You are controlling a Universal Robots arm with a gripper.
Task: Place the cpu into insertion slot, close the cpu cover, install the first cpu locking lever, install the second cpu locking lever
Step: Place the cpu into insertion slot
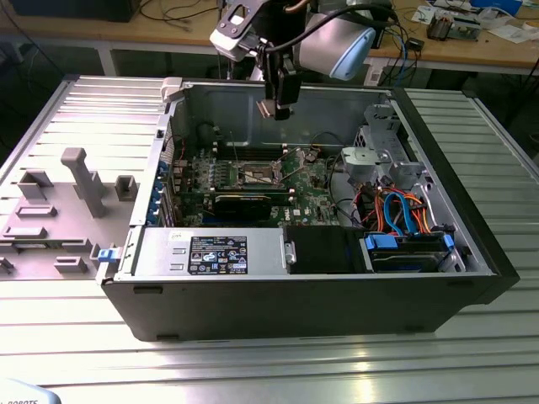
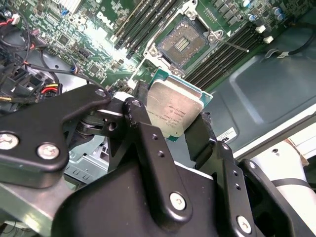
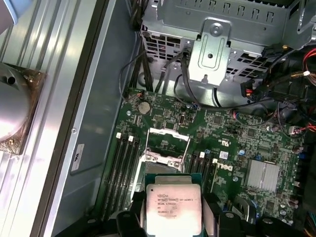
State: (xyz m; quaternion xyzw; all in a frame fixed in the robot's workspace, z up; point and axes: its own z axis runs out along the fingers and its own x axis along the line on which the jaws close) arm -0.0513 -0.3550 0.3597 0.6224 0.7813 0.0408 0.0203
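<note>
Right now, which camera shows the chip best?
The first wrist view: the cpu faces the camera squarely, its silver top plain. The second wrist view shows it tilted, between black fingers. The exterior view shows a tiny pale speck above the board.

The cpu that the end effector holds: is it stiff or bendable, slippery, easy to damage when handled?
The cpu looks like a flat metal lid on a thin green board, so probably stiff. Its smooth lid may be slippery; the end effector grips it by opposite edges. Thin and small, it is likely light and easily damaged if dropped.
</note>
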